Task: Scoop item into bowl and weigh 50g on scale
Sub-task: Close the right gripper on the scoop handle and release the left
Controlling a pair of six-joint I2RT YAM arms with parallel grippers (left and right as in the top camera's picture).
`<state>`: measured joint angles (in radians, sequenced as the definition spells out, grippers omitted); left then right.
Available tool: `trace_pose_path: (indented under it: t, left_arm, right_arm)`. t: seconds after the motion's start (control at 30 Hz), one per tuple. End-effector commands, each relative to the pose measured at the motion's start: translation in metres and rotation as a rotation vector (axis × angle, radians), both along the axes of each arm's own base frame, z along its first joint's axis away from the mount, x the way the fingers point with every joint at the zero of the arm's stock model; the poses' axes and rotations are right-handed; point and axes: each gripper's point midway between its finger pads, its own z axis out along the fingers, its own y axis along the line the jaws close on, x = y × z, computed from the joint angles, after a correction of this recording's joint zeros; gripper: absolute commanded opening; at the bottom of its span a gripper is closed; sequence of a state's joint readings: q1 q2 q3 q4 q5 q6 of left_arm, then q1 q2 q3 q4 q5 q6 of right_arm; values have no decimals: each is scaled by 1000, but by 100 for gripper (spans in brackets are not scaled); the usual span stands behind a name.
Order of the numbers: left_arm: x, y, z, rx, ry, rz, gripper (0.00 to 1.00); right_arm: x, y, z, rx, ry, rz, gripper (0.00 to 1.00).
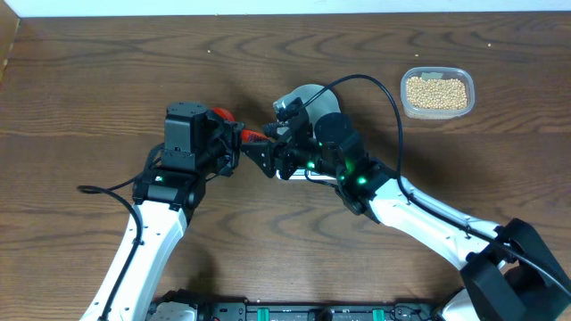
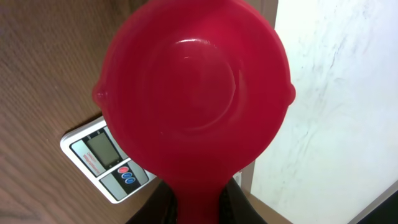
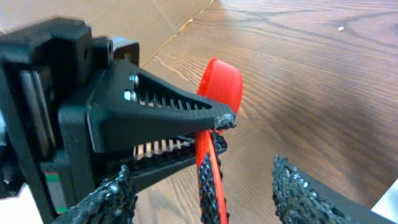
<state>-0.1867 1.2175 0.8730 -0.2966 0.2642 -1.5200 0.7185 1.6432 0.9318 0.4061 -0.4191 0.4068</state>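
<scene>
The left end effector (image 3: 219,129) is clamped narrow on the handle of the red plastic round-cupped scoop (image 2: 196,93), close up to the cup. The right end effector (image 3: 208,186) stands wide, with the free end of the handle between its fingers (image 3: 298,186) and a gap showing on either side. It looks to me like a pass from one arm to the other. To do it well, the right one should close squarely on the handle a little away from the left's grip. The left should let go only once that hold is firm, with the cup kept level and ready for scooping.

The scoop's cup is empty. All the small tan-yellow beans (image 1: 436,93) I can see lie in the clear rounded plastic tub (image 1: 402,96), well apart on the right of the brown wooden counter (image 1: 107,71). The small pale bowl (image 1: 302,94) peeks out behind the right arm, near the hand-off; what it holds I cannot tell. The white flat kitchen scale (image 2: 106,163) shows just beneath the scoop in the left wrist view, its display unreadable. By my reckoning, no weighing has begun.
</scene>
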Motion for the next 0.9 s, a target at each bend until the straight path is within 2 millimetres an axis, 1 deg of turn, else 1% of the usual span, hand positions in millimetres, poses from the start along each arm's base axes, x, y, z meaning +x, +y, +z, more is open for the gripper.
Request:
trace_pose_path:
  t: [0.0,0.17,0.33,0.53,0.63,0.77,0.87]
  left_arm:
    - [1,-5,9,-19,-15,-15,7]
    - [1,-6,9,-23,-14,-20,7]
    - [0,-7,9,-27,-14,-25,7]
    - [1,-7,9,-27,-14,-25,7]
    - [0,-7,9,-27,-14,-25,7]
    - [0,-7,9,-27,-14,-25,7]
    - [0,-7,9,-27,-14,-25,7]
  right_arm:
    - [8,0,-1,-5,-8,-19,60]
    - [8,1,-1,-6,-10,-23,49]
    - [10,2,5,15,-23,-27,41]
    - [10,2,6,20,-23,-28,27]
    - [10,2,6,20,-22,-28,23]
    - [8,4,6,29,-9,-27,23]
    - [5,7,8,33,-13,-18,25]
